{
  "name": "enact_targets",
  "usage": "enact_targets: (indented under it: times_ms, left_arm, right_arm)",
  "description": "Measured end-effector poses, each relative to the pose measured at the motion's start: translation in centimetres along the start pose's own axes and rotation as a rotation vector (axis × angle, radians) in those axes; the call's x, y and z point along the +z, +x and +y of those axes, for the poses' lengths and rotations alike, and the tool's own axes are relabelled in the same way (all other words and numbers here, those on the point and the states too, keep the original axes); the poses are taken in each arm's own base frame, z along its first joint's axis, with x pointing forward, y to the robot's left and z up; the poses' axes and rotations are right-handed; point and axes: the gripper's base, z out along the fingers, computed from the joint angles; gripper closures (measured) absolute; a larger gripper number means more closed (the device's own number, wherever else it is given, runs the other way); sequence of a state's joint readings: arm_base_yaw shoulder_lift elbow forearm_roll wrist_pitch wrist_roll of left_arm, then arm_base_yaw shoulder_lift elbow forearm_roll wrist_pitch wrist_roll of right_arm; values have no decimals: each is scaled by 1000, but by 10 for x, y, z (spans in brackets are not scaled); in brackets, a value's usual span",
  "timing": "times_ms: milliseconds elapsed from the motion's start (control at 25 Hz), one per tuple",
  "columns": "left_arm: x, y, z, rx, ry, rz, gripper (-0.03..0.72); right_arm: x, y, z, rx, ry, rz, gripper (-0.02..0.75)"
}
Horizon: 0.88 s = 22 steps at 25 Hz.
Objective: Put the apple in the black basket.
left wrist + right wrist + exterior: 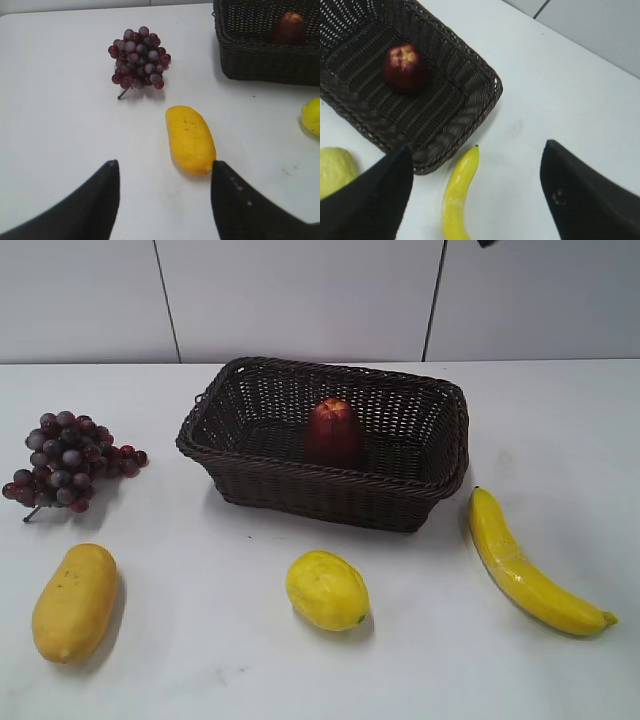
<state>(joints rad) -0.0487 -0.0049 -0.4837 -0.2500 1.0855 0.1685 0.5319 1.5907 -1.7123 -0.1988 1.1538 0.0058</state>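
White table [200, 660] holds black basket [440, 455] containing unlabelled-looking apple [333, 432].

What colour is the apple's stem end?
Yellowish on the dark red apple; right wrist view shows it best.

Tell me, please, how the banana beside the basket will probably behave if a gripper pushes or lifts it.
The banana is long and curved, so a push near one end would probably spin it, not slide it straight. Its skin looks glossy, so it may slip between the jaws. Lying flat on the table, it seems unlikely to roll far.
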Motion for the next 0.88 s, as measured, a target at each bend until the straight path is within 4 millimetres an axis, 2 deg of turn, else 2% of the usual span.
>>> enact_targets:
  times_ms: [80, 320, 560, 880]
  left_arm:
    - [0, 0, 0, 0, 0, 0, 253]
    - [0, 0, 0, 0, 0, 0, 253]
    - [0, 0, 0, 0, 0, 0, 253]
    - [0, 0, 0, 0, 0, 0, 253]
  right_arm:
    - [-7, 23, 1, 21, -3, 1, 142]
    - [-24, 112, 7, 82, -33, 32, 145]
    - [-53, 198, 12, 122, -76, -36, 145]
    - [-81, 288, 14, 146, -79, -126, 145]
